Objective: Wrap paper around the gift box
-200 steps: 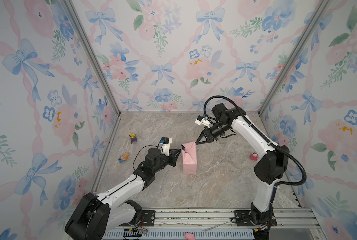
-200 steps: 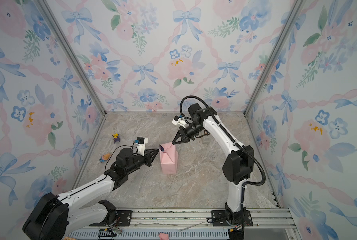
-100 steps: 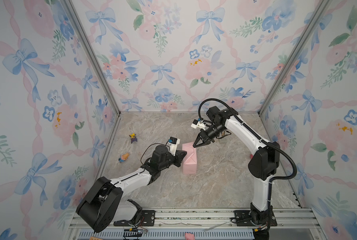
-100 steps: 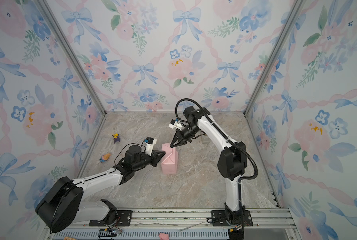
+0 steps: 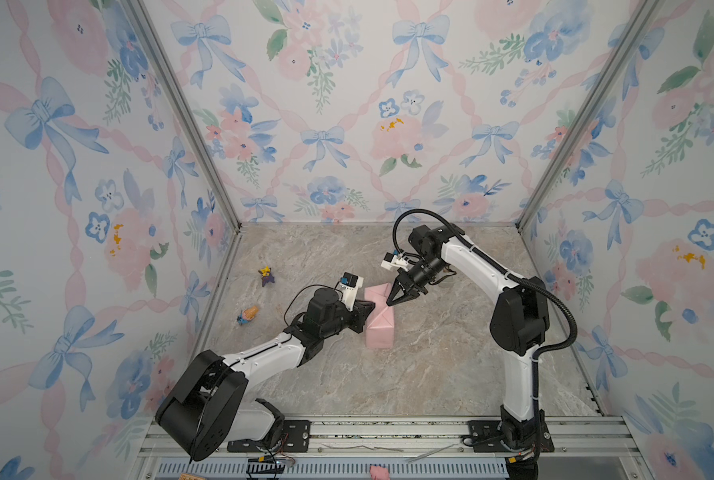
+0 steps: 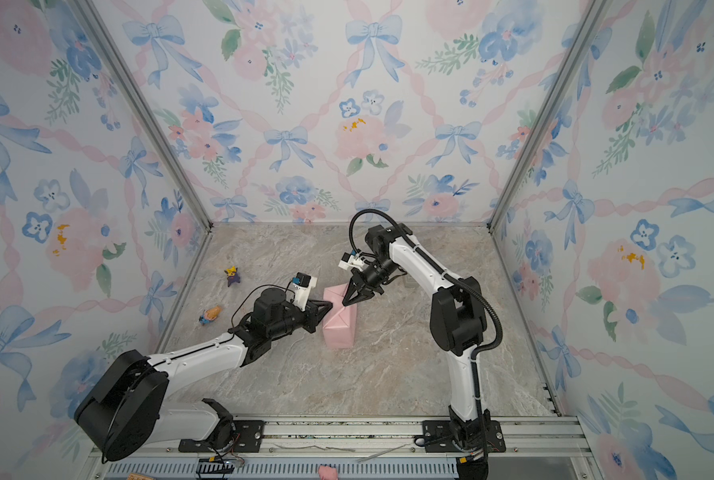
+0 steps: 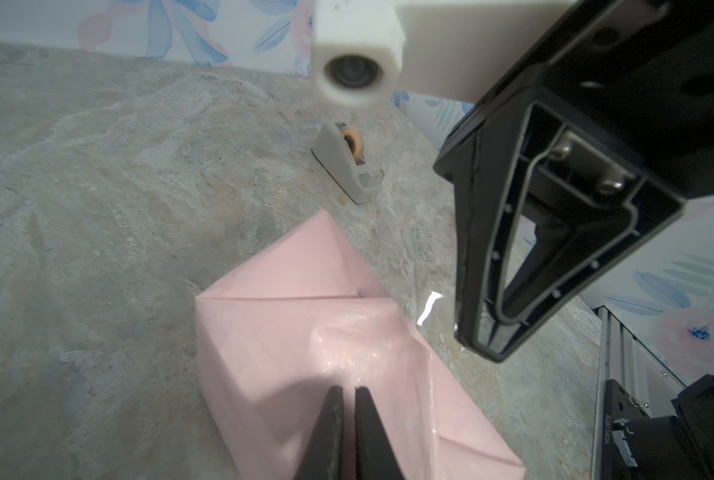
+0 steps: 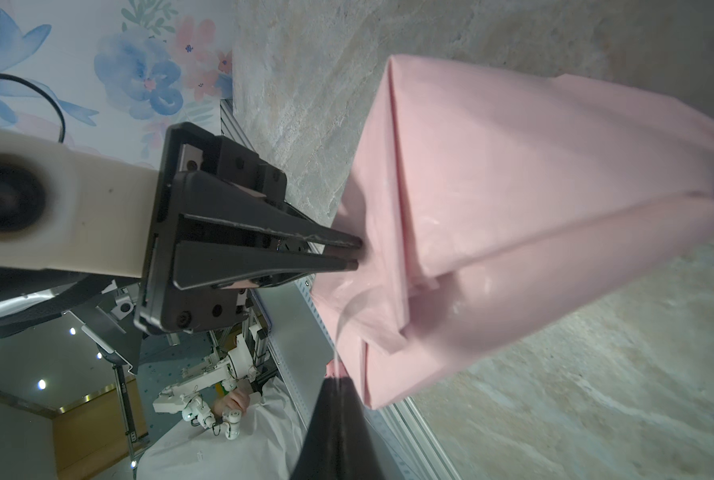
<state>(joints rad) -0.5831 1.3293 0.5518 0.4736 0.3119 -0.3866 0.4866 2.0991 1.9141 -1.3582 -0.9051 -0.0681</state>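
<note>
Pink paper point(image 5: 380, 332) now braced by left fingers point(image 8: 326, 239), pressed almost together | tape strip point(image 7: 428, 306) brought down, pinched in right fingers point(image 7: 474, 270) | sealing judged next

The left claw point(image 8: 358, 253), jaws nearly together, touches the pink paper point(image 8: 513, 187) near the right claw point(image 8: 338, 380).

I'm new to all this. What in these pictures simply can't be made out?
Hidden: most of the gift box, wrapped inside the paper in every view.
Too small: the purple toy and orange toy, both top views.
Cut off: the pink thing, at a top view's bottom edge.
Too thin to call tape: the clear strip at the right gripper, right wrist view.
</note>
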